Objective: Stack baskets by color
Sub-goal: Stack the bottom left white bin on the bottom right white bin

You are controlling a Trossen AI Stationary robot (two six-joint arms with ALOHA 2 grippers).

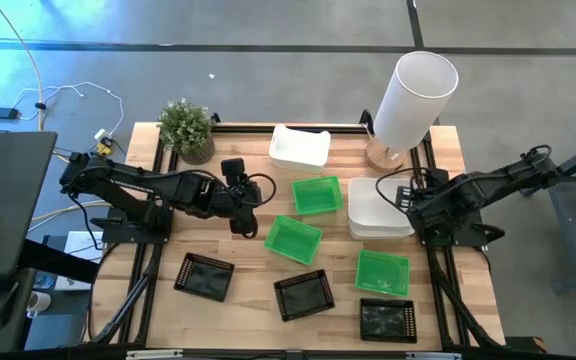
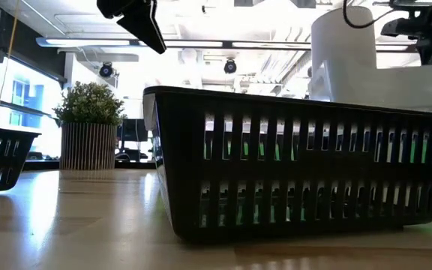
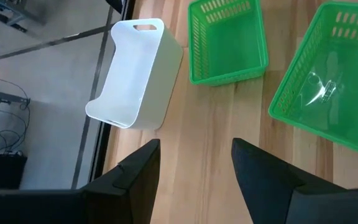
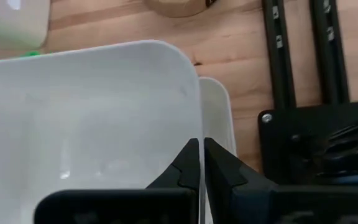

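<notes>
Baskets lie spread over the wooden surface (image 1: pixel 238 300), and sorting has barely begun. Largest result so far: two white baskets (image 1: pixel 378 212) nested at right of centre in the high view. The third white basket (image 1: pixel 299 146) sits alone at upper centre. Three green baskets (image 1: pixel 317 194) lie apart in the middle, and three black baskets (image 1: pixel 303 295) apart along the lower edge; both colours remain unstacked. The right end effector (image 4: pixel 201 163) has its fingers together, seemingly pinching the upper white basket's rim. The left end effector (image 3: pixel 194 163), fingers apart and empty, hovers left of centre between the lone white basket and the green ones.
</notes>
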